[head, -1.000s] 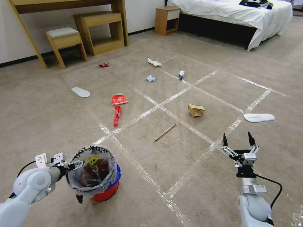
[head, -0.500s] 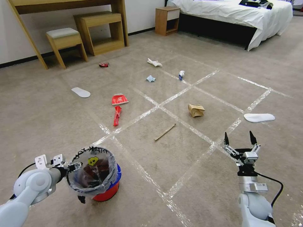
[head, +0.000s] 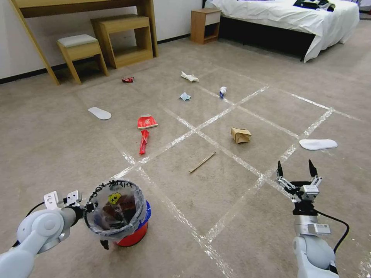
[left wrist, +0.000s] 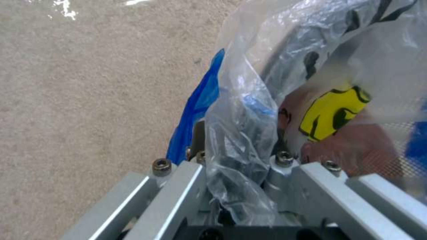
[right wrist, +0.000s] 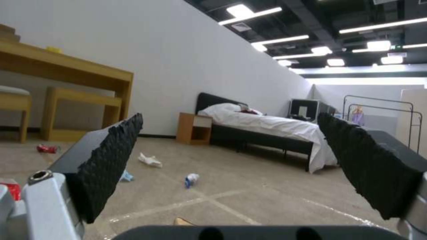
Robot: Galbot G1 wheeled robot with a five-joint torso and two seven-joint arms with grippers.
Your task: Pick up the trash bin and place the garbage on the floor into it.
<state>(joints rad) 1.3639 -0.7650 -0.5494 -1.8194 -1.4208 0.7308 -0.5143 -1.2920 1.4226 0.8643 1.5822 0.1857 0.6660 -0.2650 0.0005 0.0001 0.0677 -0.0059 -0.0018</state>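
Since the earlier frames, the bin point(head: 123, 216) and my left tool point(head: 89, 206) have sunk slightly lower and rightward in the head view, and the right tool point(head: 296, 169) has drifted slightly up and right too. The litter barely shifted, so I read this as arm motion, not driving.

Left tool: clamped on the bin's near rim, lower left of the head view. In the left wrist view the liner bag point(left wrist: 249, 110) is bunched between the jaws against the blue rim point(left wrist: 195, 103). I judge this side grip keeps the bin mouth upright and unobstructed for drops. The bin already holds some items; I cannot count them.

Right tool: lower right of the head view, fingers spread wide, holding nothing, pointing forward above the floor point(head: 239, 216). I judge it is staged for the next pickup.

Garbage on the floor, counted:
- one stick point(head: 202, 161), centre of frame
- one brown bag point(head: 240, 135), right of centre
- one red wrapper point(head: 143, 140) and, just above it, one flattened red cup point(head: 147, 122), left of centre
- one blue mask point(head: 185, 96), one white-blue wad point(head: 222, 92) and one white paper point(head: 189, 77), upper centre
- one red can point(head: 127, 79), upper left

Total: eight pieces. Two white insole-shaped pads, point(head: 99, 113) and point(head: 318, 144), also lie on the carpet.
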